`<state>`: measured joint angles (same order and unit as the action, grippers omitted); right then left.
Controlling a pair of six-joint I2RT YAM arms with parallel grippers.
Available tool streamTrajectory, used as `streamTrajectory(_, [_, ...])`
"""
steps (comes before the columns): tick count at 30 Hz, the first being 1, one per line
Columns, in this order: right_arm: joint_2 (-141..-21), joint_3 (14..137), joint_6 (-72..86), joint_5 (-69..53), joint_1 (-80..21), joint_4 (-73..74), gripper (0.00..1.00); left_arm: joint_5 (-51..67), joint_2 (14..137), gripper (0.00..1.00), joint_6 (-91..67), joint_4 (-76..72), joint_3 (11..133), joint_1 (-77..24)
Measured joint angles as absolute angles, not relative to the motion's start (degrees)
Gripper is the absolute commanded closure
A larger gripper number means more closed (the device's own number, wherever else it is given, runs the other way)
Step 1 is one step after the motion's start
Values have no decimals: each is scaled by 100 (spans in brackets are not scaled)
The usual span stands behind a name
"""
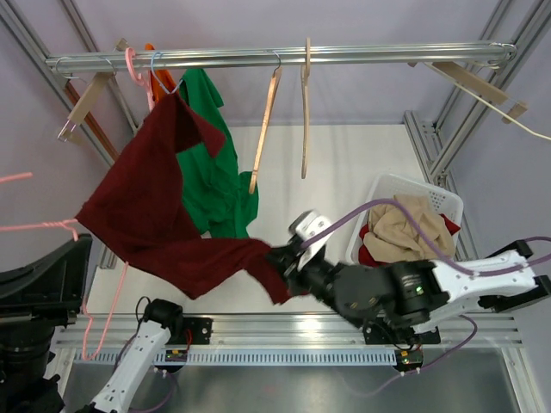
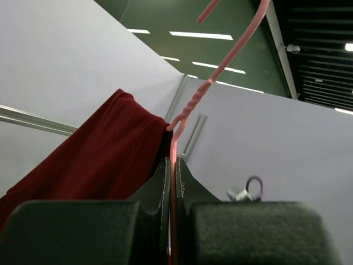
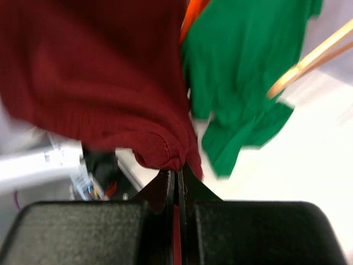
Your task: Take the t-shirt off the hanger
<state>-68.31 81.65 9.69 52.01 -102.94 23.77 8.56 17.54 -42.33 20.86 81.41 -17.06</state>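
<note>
Right gripper is clamped on a bunched edge of the red t-shirt, low, in front of the arm bases. Left gripper is pinched shut on the pink hanger wire, just below its twisted neck. Shirt fabric is bunched against that neck. The shirt is stretched like a sheet from up near the rail down to the right gripper, overlapping the green shirt. Basket of clothes is off to the right.
</note>
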Motion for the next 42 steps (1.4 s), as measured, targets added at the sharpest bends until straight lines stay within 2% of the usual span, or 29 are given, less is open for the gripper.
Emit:
streamTrajectory(8, [-6414, 8226, -152, 3981, -8783, 1404, 100, 2202, 1575, 100, -4539, 2554, 7959, -1647])
streamTrajectory(10, [-6418, 8224, -252, 3774, -8600, 1380, 97, 2534, 1575, 100, -4563, 2637, 8051, -1603])
streamTrajectory(13, [-6403, 8182, -311, 3288, -8501, 1334, 83, 2941, 1553, 100, -4589, 2626, 8189, -1568])
streamTrajectory(16, [-6283, 7898, -327, 2797, -8501, 1214, 61, 3227, 1496, 100, -4619, 2589, 8215, -1568])
streamTrajectory(17, [-6222, 7760, -338, 2652, -8499, 1160, 53, 3334, 1492, 100, -4644, 2571, 8213, -1568])
streamTrajectory(18, [-6158, 7631, -368, 2532, -8495, 1133, 36, 3428, 1492, 100, -4663, 2539, 8202, -1568])
streamTrajectory(22, [-5977, 7419, -526, 2150, -8444, 1142, 5, 3719, 1492, 100, -4716, 2488, 8152, -1573])
streamTrajectory(24, [-5887, 7419, -617, 1992, -8401, 1120, 1, 3800, 1483, 100, -4748, 2421, 8143, -1573])
streamTrajectory(27, [-5756, 7422, -714, 1717, -8350, 1059, 0, 3946, 1437, 100, -4814, 2241, 8075, -1573])
streamTrajectory(31, [-5747, 7424, -760, 1282, -8315, 1004, 1, 4104, 1400, 100, -4921, 2008, 7911, -1573])
streamTrajectory(32, [-5771, 7424, -768, 1199, -8307, 1002, 5, 4132, 1400, 100, -4945, 1981, 7883, -1573])
streamTrajectory(34, [-5839, 7424, -786, 954, -8270, 967, 25, 4178, 1400, 100, -4967, 1957, 7835, -1573])
streamTrajectory(35, [-5870, 7424, -790, 816, -8250, 956, 61, 4185, 1400, 100, -4974, 1959, 7824, -1573])
streamTrajectory(36, [-5892, 7422, -790, 681, -8230, 943, 79, 4189, 1400, 100, -4978, 1959, 7822, -1573])
streamTrajectory(37, [-5900, 7415, -751, 567, -8215, 928, 91, 4189, 1396, 100, -4978, 1955, 7815, -1573])
streamTrajectory(38, [-5900, 7411, -729, 495, -8208, 910, 100, 4187, 1387, 100, -4976, 1951, 7797, -1573])
streamTrajectory(42, [-5741, 7330, -596, 609, -8191, 886, 100, 4178, 1304, 100, -4947, 1900, 7651, -1573])
